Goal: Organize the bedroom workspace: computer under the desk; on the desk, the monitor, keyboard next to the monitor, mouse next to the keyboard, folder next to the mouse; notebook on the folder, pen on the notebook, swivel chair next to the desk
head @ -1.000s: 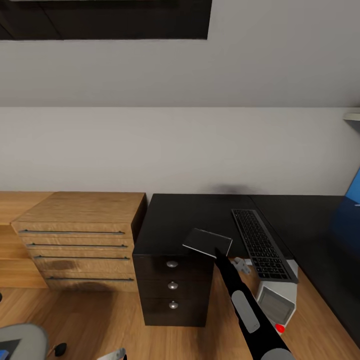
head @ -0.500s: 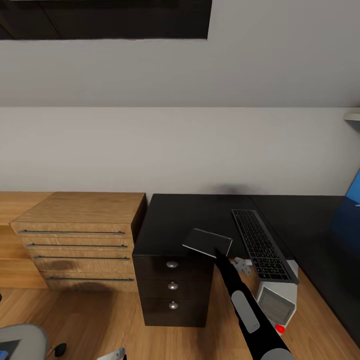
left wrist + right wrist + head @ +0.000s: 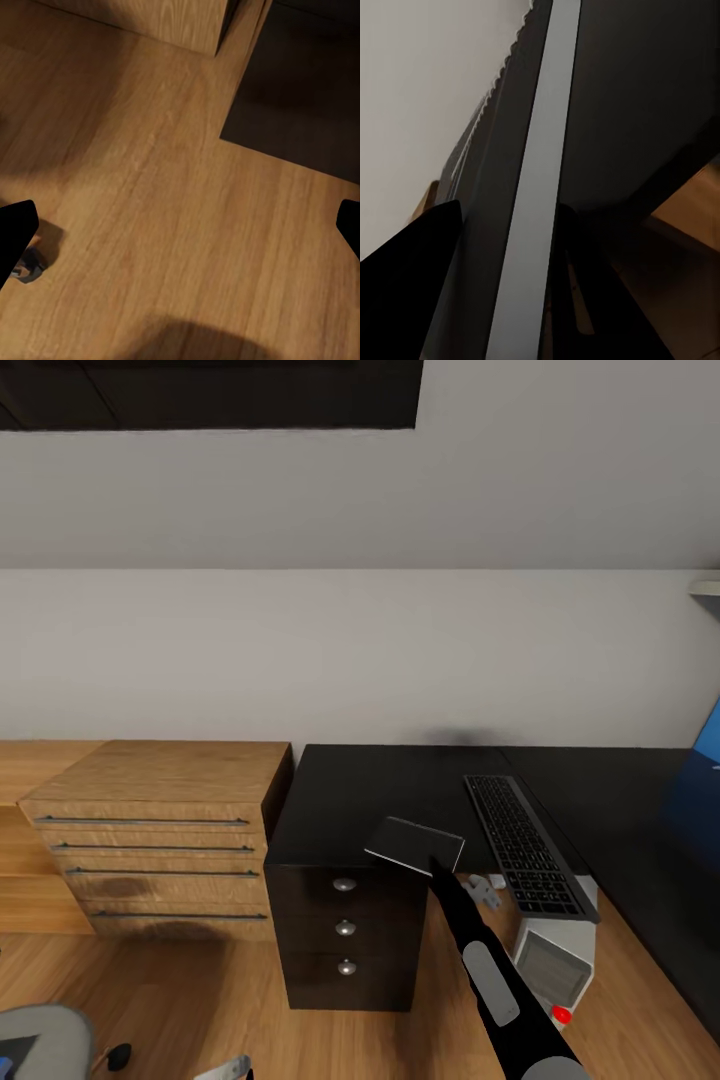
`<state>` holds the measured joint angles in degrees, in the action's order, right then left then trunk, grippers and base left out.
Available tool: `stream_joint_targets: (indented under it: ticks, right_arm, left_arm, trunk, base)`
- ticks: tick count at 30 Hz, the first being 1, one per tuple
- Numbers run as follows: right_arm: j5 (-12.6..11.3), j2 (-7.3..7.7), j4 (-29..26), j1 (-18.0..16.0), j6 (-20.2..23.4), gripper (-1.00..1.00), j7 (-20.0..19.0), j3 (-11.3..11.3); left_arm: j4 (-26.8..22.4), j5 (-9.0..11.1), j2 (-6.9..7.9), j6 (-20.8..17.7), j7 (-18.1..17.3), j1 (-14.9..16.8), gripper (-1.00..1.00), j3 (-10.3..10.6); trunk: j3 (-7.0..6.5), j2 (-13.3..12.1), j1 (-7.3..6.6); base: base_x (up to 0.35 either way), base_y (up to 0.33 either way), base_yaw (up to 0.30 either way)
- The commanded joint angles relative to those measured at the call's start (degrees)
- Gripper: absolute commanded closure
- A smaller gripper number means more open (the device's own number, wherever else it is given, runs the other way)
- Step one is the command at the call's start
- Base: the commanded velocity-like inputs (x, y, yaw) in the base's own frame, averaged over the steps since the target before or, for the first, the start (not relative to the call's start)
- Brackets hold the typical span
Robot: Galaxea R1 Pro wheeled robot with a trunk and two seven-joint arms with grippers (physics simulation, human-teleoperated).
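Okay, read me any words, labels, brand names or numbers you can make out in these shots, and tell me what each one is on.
No readable text in these pictures.
Keyboard: its keys show as dark squares, any legends too small to read.
Computer: a pale case with a red dot, no legible label.
Flat dark item at the end of the right arm: blank face, silvery edge.
Black drawer unit and wooden chest: knobs and handles, no lettering.

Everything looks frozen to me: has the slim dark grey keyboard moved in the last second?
No. The slim dark grey keyboard lies at the same spot on the black desk top as before; only the camera shifted slightly.
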<state>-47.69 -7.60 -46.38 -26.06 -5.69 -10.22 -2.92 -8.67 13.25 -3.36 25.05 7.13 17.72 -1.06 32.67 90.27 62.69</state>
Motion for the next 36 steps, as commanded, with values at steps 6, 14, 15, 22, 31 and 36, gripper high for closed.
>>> stream_joint_targets:
  ticks: [6, 14, 15, 22, 31, 36]
  right_arm:
    - [-0.6, -0.05, 0.1, 0.0, 0.0, 1.00, -0.4, -0.2]
    - [-0.6, -0.02, 0.1, 0.0, 0.0, 1.00, -0.4, -0.2]
    - [-0.6, -0.01, 0.1, 0.0, 0.0, 1.00, -0.4, -0.2]
    - [-0.6, 0.03, 0.1, 0.0, 0.0, 1.00, -0.4, -0.2]
    - [-0.6, 0.04, 0.1, 0.0, -0.2, 1.00, -0.4, -0.2]
    - [-0.5, 0.04, 0.1, 0.0, -0.2, 1.00, -0.4, -0.2]
  left_arm:
    - [0.0, 0.1, 0.01, 0.2, 0.1, 0.0, -1.00, -0.1]
    - [0.0, 0.1, 0.02, 0.2, 0.1, 0.0, -1.00, -0.1]
    - [0.0, 0.1, 0.02, 0.2, 0.1, 0.0, -1.00, -0.1]
    - [0.0, 0.1, 0.01, 0.2, 0.1, 0.0, -1.00, -0.2]
    - [-0.1, 0.1, 0.02, 0.2, 0.1, 0.0, -1.00, -0.2]
    - [-0.1, 0.1, 0.02, 0.2, 0.1, 0.0, -1.00, -0.1]
  trunk:
    - [1.14, 2.4, 1.32]
    - [2.57, 5.7, 3.08]
    - [2.57, 5.7, 3.08]
    - [2.57, 5.7, 3.08]
    - [2.57, 5.7, 3.08]
    - [2.57, 5.7, 3.08]
  base:
    - [0.000, 0.000, 0.000]
    - [0.000, 0.000, 0.000]
    - [0.000, 0.000, 0.000]
    - [0.000, 0.000, 0.000]
    - [0.000, 0.000, 0.000]
    - [0.000, 0.000, 0.000]
